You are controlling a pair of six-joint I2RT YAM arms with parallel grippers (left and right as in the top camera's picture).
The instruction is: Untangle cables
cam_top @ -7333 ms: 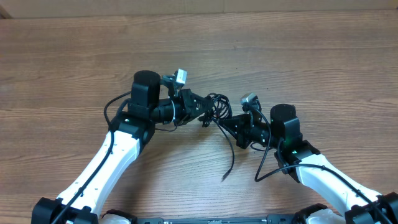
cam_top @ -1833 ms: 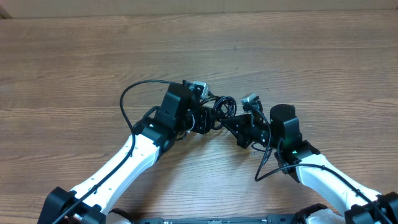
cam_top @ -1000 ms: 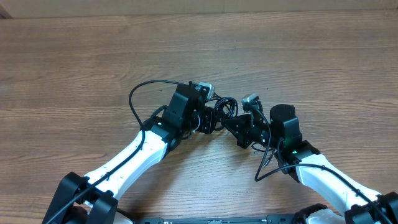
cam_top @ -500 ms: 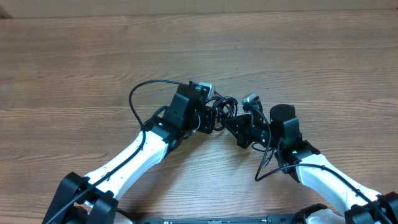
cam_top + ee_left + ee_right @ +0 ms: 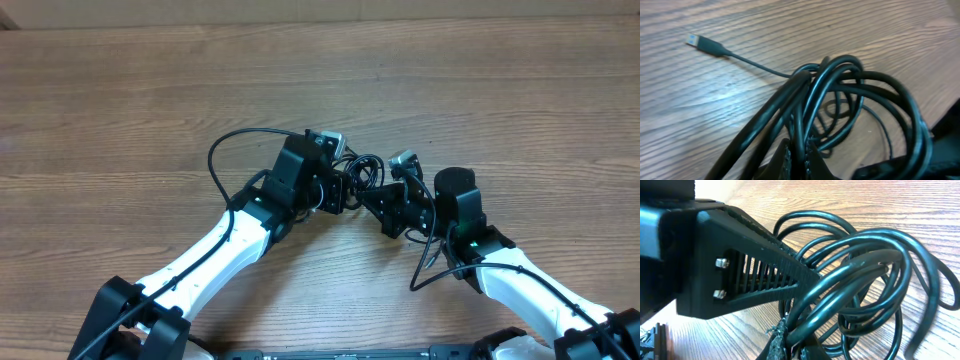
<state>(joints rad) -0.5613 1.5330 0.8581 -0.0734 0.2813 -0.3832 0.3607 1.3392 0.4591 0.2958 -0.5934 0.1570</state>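
You have the cables [image 5: 360, 170] bunched in a tight knot of black loops held above the wooden table [image 5: 500, 90], and the knot sits right between your two arms, which reach it from the near edge. Your left gripper [image 5: 799, 161] meets the cables from their left, its fingers pressed together on a few strands at the lower edge of the bunch. In the left wrist view those strands run straight down into the narrow slot between the two pads. Your right gripper [image 5: 792, 349] meets the cables from their right and is clamped as well. In the right wrist view its fingertips, one with a frayed pad, pinch strands at the bottom of the coil. In that same view a ribbed black finger [image 5: 760, 275] of the left gripper lies against the left side of the cables, touching the loops. The loops overlap and thread through one another, and you cannot tell which strand belongs to which cable. One thin strand leaves the cables toward the upper left of the left wrist view and ends in a small plug [image 5: 702, 42] with a silvery tip. The plug lies flat on the wood, well apart from the knot. The thick black wire [image 5: 215, 160] fixed to your left arm arcs over the table well to the left of the cables.
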